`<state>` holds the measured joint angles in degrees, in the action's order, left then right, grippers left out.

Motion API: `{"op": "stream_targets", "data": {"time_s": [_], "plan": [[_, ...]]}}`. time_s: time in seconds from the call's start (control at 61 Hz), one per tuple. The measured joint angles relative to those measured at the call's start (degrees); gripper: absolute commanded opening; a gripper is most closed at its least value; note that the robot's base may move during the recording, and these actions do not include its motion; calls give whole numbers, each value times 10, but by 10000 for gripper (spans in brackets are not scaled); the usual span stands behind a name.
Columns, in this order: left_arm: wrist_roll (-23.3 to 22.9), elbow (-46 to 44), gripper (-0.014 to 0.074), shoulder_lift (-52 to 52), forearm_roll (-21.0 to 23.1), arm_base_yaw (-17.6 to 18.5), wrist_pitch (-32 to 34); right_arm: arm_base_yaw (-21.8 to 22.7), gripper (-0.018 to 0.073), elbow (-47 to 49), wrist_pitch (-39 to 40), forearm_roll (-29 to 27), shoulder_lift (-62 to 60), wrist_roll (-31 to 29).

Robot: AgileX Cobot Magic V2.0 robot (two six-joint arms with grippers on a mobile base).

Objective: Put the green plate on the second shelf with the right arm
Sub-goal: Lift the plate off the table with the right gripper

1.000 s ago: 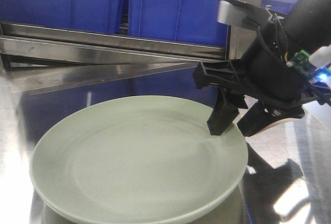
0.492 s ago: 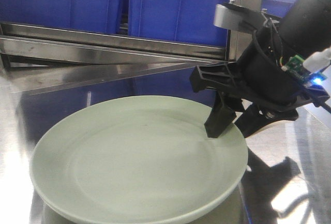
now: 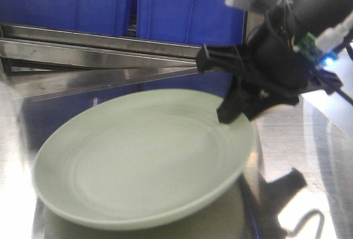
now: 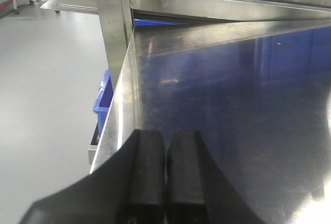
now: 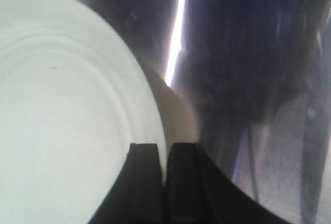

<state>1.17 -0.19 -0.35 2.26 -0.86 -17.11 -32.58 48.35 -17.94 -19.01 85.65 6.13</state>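
Note:
The green plate (image 3: 138, 162) fills the front view, pale sage and round, tilted with its right edge raised off the steel surface. My right gripper (image 3: 234, 109) is shut on the plate's right rim, one finger above and one below. In the right wrist view the plate (image 5: 62, 110) spreads across the left half and its rim runs between the two black fingers of the right gripper (image 5: 165, 154). In the left wrist view my left gripper (image 4: 165, 146) is shut on nothing, low over the steel surface, with no plate in sight.
Blue plastic bins (image 3: 182, 7) stand behind a steel shelf rail (image 3: 99, 51) at the back. A steel upright post (image 4: 116, 32) rises at the surface's left edge (image 4: 121, 105), with grey floor and a blue bin (image 4: 103, 100) below.
The right gripper has closed on the plate's rim and lifted it. The plate's right side has risen and it now tilts; the arm has moved up and slightly left.

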Motion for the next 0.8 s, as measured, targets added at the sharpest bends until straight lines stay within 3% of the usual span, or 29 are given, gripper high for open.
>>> {"op": "stream_targets", "data": {"time_s": [0.344,0.803], "plan": [[0,0,124,0,0,0,0,7,51,8,41,7,-100,-8],[0,0,124,0,0,0,0,120,51,-92,108,48,-314,-12]]}}
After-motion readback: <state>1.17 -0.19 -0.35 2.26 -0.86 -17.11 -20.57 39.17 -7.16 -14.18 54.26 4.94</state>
